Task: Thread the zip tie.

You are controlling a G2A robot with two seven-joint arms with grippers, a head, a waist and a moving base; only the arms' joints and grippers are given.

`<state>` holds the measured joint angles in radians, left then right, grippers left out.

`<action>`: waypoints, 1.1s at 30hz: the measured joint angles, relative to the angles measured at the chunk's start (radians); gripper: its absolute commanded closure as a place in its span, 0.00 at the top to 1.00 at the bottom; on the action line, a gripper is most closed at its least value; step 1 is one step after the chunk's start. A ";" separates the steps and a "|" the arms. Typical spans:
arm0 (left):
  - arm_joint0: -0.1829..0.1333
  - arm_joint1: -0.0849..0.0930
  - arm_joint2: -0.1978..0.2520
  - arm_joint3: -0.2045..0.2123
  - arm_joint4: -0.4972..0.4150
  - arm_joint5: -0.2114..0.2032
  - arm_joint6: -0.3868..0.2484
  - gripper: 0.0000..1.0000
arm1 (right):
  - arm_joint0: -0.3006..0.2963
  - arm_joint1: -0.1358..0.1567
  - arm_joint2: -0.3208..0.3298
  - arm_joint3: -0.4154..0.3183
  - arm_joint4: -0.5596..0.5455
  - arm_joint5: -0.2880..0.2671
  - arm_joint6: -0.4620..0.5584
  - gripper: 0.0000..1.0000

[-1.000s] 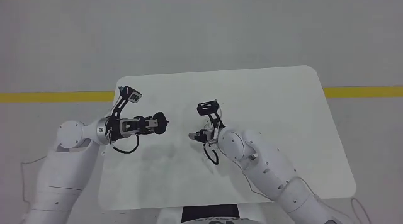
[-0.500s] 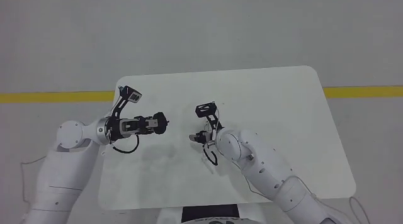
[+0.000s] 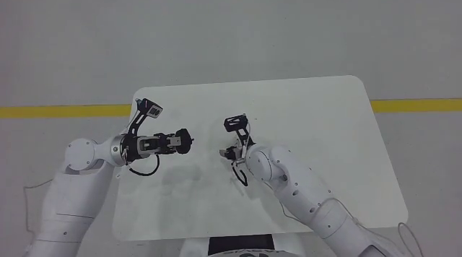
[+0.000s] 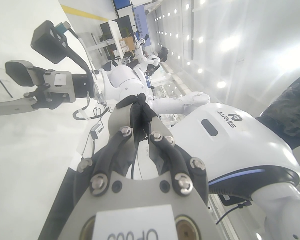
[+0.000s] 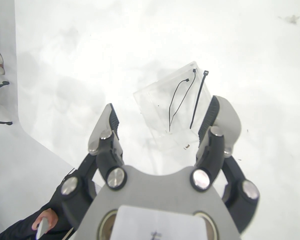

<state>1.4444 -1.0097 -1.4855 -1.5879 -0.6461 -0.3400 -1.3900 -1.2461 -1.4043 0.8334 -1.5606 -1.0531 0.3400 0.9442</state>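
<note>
Black thin plastic zip ties [image 5: 198, 98] lie in a clear plastic tray [image 5: 150, 98] on the white tabletop [image 5: 165, 26]. My right pincer [image 5: 163, 106] hangs above them, spread wide apart. My left pincer [image 4: 139, 112] is pressed together.

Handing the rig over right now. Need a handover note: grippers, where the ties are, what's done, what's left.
Left gripper: shut on a black piece, probably a zip tie, held up off the table, facing the right gripper.
Right gripper: open, empty, above the clear tray.
Tray: two bent zip ties and a straight zip tie lie on it, neither gripped.
Done: left has one piece in hand. I cannot tell whether it is threaded.
Left: probably the right takes hold of a tail and feeds it through a head.
</note>
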 measured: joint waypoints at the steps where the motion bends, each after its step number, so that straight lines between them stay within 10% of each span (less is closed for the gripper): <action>1: 0.000 0.000 0.000 0.000 0.000 0.000 0.000 0.00 | 0.000 -0.002 0.002 0.003 -0.007 0.000 0.000 0.49; 33: 0.000 0.000 0.000 0.000 0.000 0.000 0.000 0.00 | -0.054 -0.096 0.040 0.040 -0.272 0.000 0.043 0.42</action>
<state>1.4444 -1.0097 -1.4855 -1.5879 -0.6461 -0.3400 -1.3900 -1.2997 -1.5001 0.8737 -1.5210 -1.3255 0.3400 0.9876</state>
